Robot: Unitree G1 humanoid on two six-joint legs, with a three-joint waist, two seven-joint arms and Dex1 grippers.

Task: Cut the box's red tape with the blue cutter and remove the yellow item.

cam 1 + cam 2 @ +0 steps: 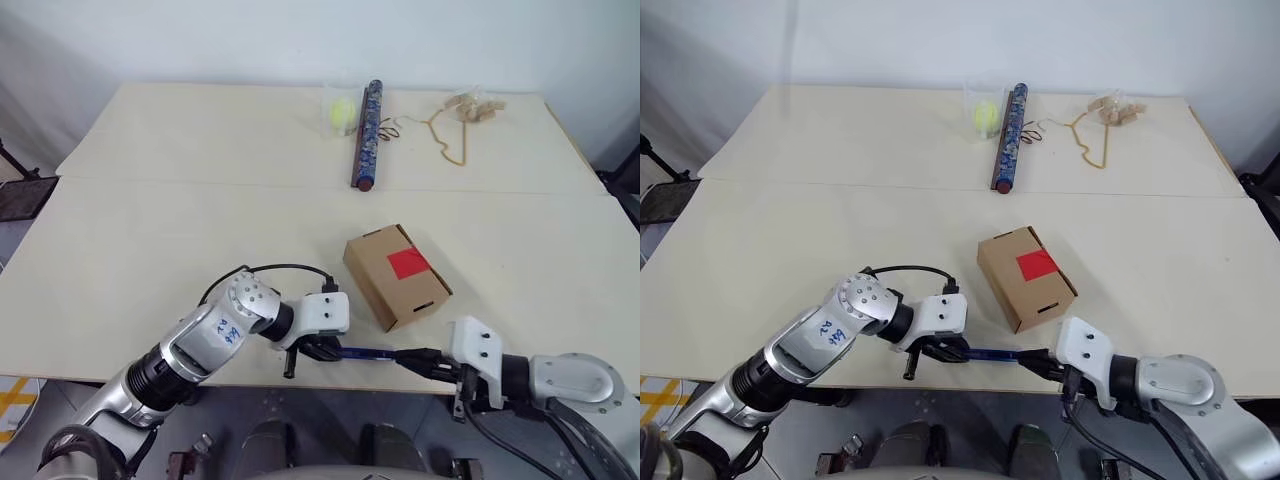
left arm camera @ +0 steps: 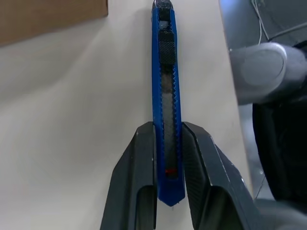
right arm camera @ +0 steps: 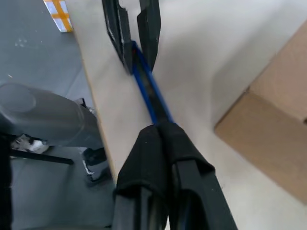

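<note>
The box point(image 1: 395, 276), a small brown carton, stands closed on the table right of centre, with the square of red tape point(image 1: 408, 263) on its top seam. In front of it, along the table's front edge, the blue cutter point(image 1: 365, 353) lies level between my two grippers. My left gripper point(image 1: 318, 350) is shut on one end of it, the black fingers point(image 2: 144, 143) clamping its sides. My right gripper point(image 3: 160, 128) is shut on the other end, close beside the box's front corner point(image 3: 273, 124). The yellow item is hidden.
A long dark patterned tube point(image 1: 367, 136) lies at the back centre beside a clear container with a yellow-green ball point(image 1: 342, 112). A string with wooden pieces point(image 1: 455, 125) lies at the back right. The table's front edge point(image 1: 200, 382) runs just under both grippers.
</note>
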